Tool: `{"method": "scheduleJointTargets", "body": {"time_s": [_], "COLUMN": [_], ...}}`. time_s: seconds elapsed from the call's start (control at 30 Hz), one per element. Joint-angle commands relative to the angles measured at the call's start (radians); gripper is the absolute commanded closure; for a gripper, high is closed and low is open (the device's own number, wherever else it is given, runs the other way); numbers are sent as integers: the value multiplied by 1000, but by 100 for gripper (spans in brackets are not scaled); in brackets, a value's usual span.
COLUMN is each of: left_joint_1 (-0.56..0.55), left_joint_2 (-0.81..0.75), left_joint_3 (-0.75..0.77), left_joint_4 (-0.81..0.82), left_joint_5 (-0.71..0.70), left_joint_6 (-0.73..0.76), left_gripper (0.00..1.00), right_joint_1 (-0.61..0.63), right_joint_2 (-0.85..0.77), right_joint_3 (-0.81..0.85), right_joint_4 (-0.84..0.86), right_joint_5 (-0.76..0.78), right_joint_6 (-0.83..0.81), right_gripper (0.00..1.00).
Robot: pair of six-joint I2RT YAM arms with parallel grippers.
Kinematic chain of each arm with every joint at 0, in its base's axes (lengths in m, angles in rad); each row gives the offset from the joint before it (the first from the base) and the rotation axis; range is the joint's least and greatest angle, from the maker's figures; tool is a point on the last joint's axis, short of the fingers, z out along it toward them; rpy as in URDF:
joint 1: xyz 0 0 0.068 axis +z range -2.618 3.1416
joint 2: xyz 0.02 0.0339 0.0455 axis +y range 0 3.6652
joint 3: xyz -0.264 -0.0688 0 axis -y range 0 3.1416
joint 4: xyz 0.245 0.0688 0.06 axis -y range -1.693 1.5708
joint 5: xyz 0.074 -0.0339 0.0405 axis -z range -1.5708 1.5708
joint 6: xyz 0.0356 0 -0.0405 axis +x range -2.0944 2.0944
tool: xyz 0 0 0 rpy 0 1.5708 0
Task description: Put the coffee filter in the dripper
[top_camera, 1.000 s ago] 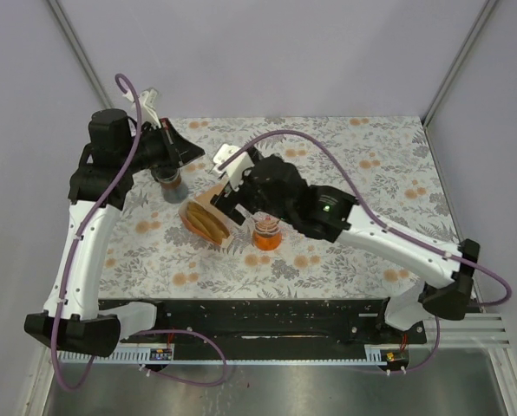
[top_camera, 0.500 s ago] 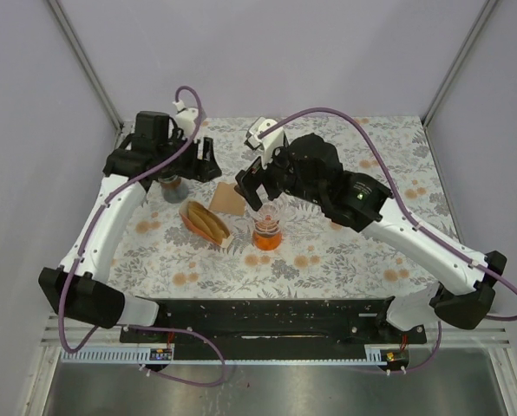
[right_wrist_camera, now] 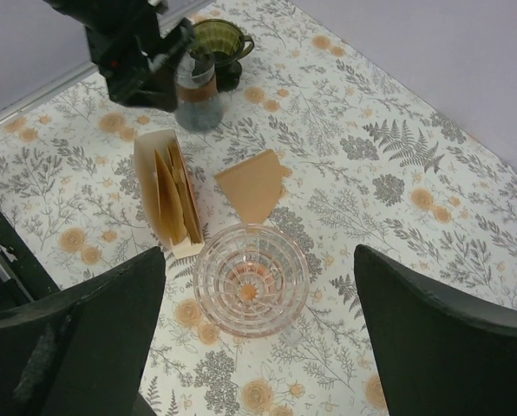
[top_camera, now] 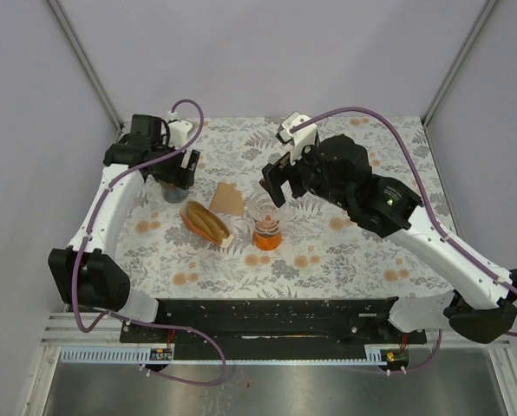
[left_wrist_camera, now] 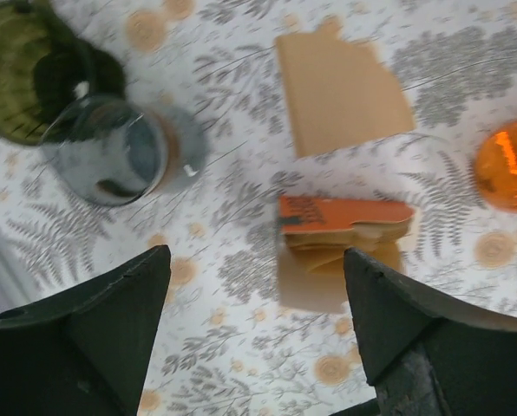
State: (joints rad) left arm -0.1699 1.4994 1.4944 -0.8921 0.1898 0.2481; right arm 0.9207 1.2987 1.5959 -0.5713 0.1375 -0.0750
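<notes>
the dripper (right_wrist_camera: 250,279) sits empty and mouth up on its orange vessel (top_camera: 267,237), likely so a paper cone can drop straight in; just to its left the filter holder (top_camera: 206,222) stands its stack on edge for easy picking. beyond both, one coffee filter (top_camera: 228,198) lies flat on the table (top_camera: 371,251), apart from the dripper, so the placing is not yet done. the right gripper (right_wrist_camera: 258,260) hangs above the dripper, fingers spread and empty; the left gripper (left_wrist_camera: 254,290), likewise spread and empty, points down over the holder beside the glass jar (left_wrist_camera: 120,156), its arm stretched along the left edge.

White arms (top_camera: 98,227), black joints (top_camera: 345,166), purple cables (top_camera: 354,110)
</notes>
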Motion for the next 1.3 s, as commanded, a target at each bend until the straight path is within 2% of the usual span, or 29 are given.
{"method": "scheduleJointTargets", "body": {"time_s": [0.0,0.2,0.37,0.43,0.57,0.8,0.87,0.93,0.97,1.0,1.27], "left_joint_1": [89,105,106,106,106,106,106,110,119,139,380], "left_joint_2": [-73,-42,-12,10,47,56,53,42,30,18,-36], "left_joint_3": [-74,-132,-177,-183,-189,-223,-241,-255,-264,-270,-270], "left_joint_4": [-21,-8,38,51,59,76,78,78,78,78,19], "left_joint_5": [-21,-4,11,7,28,69,65,42,40,43,82], "left_joint_6": [125,123,109,100,80,71,80,91,94,97,220], "left_gripper": [18,28,32,36,52,63,71,86,96,100,100], "right_joint_1": [-16,-17,-17,-17,-19,-19,-20,-20,-20,-20,-23], "right_joint_2": [-24,-16,-39,-44,-50,-45,-44,-42,-44,-45,-58], "right_joint_3": [-33,-40,-59,-70,-80,-82,-83,-86,-88,-91,-114], "right_joint_4": [5,4,5,7,7,7,7,7,5,7,8], "right_joint_5": [28,31,36,36,37,34,34,36,34,36,39], "right_joint_6": [12,9,7,9,9,6,4,6,6,6,-2], "right_gripper": [3,3,2,2,2,2,2,2,2,2,1]}}
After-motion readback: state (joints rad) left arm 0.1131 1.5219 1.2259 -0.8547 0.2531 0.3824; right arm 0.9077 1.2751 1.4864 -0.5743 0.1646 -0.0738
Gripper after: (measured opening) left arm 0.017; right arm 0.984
